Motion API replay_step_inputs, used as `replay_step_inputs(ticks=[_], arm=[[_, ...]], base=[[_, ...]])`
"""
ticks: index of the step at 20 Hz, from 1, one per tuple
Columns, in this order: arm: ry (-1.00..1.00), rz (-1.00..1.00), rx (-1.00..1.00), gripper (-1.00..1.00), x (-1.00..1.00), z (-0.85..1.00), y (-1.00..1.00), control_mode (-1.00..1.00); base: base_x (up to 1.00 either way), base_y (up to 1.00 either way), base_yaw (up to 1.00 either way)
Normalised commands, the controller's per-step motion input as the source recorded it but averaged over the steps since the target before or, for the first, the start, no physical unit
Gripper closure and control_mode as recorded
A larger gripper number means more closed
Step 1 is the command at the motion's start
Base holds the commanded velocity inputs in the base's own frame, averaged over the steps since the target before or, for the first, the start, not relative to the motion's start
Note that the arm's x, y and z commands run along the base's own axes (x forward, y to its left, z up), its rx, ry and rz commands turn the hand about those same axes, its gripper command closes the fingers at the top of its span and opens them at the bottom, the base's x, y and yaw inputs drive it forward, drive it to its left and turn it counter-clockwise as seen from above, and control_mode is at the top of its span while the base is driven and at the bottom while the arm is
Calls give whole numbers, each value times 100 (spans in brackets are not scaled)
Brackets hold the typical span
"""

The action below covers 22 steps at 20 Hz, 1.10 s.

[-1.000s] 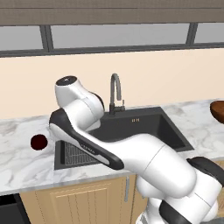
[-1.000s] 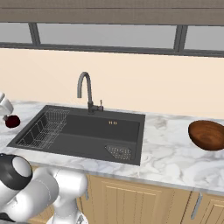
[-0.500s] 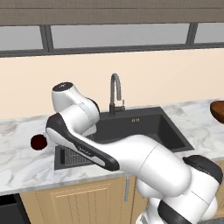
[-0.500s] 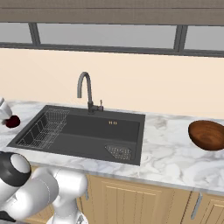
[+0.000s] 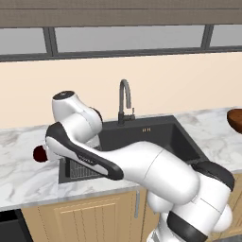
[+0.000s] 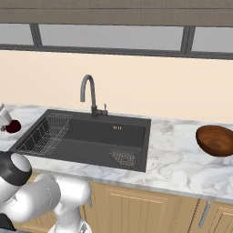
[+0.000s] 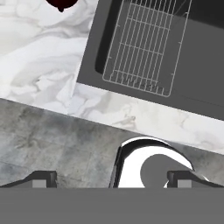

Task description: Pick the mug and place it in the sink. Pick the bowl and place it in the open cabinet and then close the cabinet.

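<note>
Maroon mug [image 5: 39,154] sits on worktop just beside sink's [image 6: 132,136] left rim, near rack. End effector [image 7: 111,179] wide open, empty, well short of it. Best: centre jaws over mug, descend straight, then close.

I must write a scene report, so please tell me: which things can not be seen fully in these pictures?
- Mug: left base view, right edge hidden behind the arm; hand view, cut by the top edge.
- Bowl: left base view, cut by the right edge; also in the right base view.
- Sink: left base view, its left part and wire rack hidden by the arm.
- Cabinet: cut by the bottom edge in both base views.
</note>
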Motion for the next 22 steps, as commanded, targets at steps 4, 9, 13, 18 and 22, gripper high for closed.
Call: replay_step_inputs(ticks=[4, 9, 13, 18, 22], arm=[[7, 0, 0, -100, 24, -20, 3, -100], [3, 2, 0, -100, 16, -18, 2, -100], [8, 3, 0, -100, 14, -20, 13, -100], [4, 4, 0, -100, 5, -16, 14, -100], [2, 1, 0, -100, 5, -7, 21, -100]], base=[[0, 0, 0], [0, 0, 0], [0, 0, 0], [0, 0, 0], [0, 0, 0]])
